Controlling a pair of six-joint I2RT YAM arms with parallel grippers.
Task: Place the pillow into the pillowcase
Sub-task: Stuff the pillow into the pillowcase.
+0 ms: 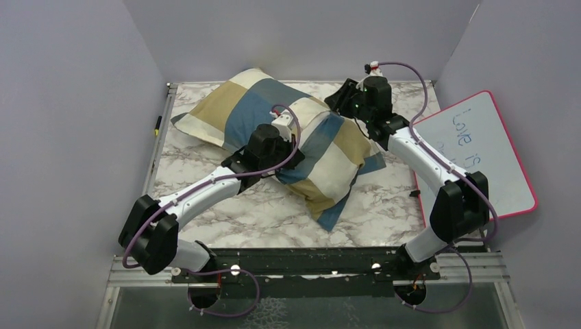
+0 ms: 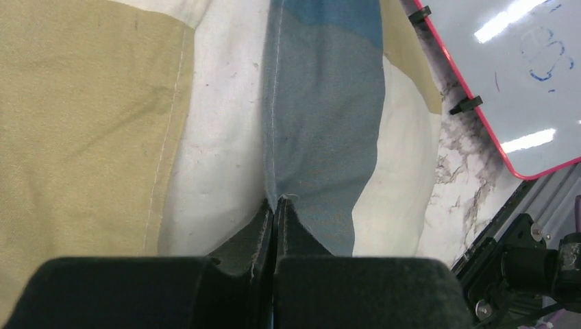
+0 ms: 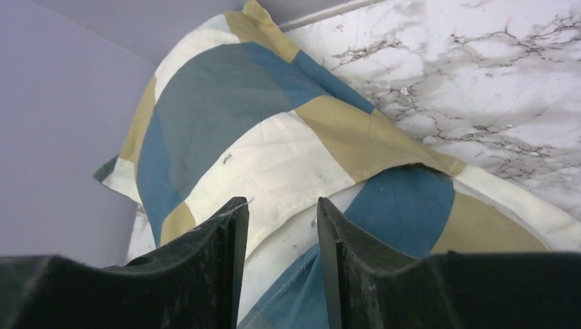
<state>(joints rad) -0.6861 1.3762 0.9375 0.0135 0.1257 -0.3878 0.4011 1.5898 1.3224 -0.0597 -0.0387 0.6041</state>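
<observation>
**Stuffed patchwork pillowcase on marble table, left pincer pinching it**

You are looking down on a marble-patterned table (image 1: 274,212). The pillowcase (image 1: 236,103), in blue, tan and cream blocks, lies plump and diagonal across the middle, from far left to near right. The pillow itself is covered by it, so you cannot see it directly.

Your left gripper (image 2: 276,205) sits on the middle of the case, its jaws pressed together on a small pucker of blue fabric.

Your right gripper (image 3: 281,212) is at the far right end of the case, jaws narrowly parted with nothing between them.

A pink-rimmed whiteboard (image 1: 486,157) lies at the right.
</observation>
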